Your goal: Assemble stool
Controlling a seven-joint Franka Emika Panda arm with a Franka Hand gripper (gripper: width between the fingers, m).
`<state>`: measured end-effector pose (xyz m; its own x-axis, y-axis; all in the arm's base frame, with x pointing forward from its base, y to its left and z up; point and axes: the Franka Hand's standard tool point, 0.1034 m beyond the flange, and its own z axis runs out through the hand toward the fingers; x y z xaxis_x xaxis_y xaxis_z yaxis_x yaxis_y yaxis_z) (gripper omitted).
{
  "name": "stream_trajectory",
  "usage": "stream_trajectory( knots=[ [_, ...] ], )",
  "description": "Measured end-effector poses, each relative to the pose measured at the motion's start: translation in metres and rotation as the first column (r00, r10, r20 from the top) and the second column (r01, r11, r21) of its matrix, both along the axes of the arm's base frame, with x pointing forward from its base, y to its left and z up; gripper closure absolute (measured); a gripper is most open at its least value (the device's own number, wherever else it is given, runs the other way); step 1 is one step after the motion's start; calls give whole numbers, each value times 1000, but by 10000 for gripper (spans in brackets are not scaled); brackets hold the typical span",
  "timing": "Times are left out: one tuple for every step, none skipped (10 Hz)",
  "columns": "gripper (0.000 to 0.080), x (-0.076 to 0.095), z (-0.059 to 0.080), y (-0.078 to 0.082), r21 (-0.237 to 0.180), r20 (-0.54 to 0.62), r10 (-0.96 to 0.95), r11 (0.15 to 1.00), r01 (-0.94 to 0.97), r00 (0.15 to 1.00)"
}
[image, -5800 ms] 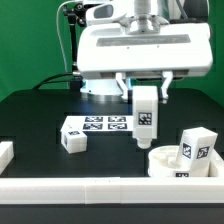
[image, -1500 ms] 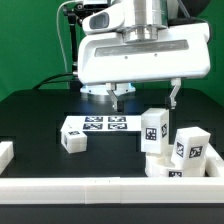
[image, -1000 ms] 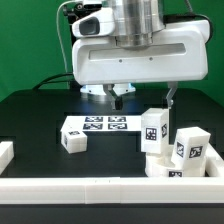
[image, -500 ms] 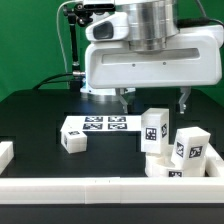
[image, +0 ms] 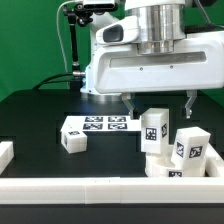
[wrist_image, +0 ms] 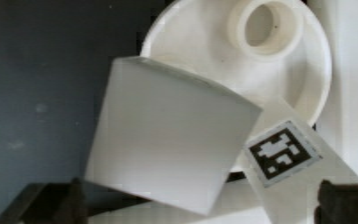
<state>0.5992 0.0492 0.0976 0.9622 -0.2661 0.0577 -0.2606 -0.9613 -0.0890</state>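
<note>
The stool's round white seat [image: 166, 167] lies at the exterior view's right, near the front rail. Two tagged white legs stand on it: one upright [image: 153, 131], one tilted [image: 193, 146]. A third leg [image: 72, 140] lies loose on the black table. My gripper [image: 160, 101] hangs open just above the upright leg, a finger on each side of it, touching nothing. In the wrist view that leg [wrist_image: 167, 130] fills the middle over the seat [wrist_image: 202, 45]. The open gripper [wrist_image: 194, 205] shows only dark fingertips [wrist_image: 44, 204] at the picture's corners.
The marker board [image: 100, 124] lies flat on the table behind the loose leg. A long white rail [image: 90, 194] runs along the front edge. A short white block [image: 5, 153] sits at the exterior view's left.
The gripper has moved toward the exterior view's right and slightly down, and now sits over the upright leg. Its jaws have opened wider. The upright leg has been set down on the seat.
</note>
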Motion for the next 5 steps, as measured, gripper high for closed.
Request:
stream_trajectory(
  knots=[
    [150, -1, 0, -2, -1, 5, -20, 1000, 20, 1000],
    [150, -2, -2, -7, -3, 12, -31, 1000, 31, 999],
    [150, -6, -5, -10, -5, 6, -38, 999, 38, 999],
    [150, -8, -7, -12, -6, 6, -55, 998, 55, 998],
    [150, -10, -8, -13, -7, 7, -61, 998, 61, 998]
  ],
)
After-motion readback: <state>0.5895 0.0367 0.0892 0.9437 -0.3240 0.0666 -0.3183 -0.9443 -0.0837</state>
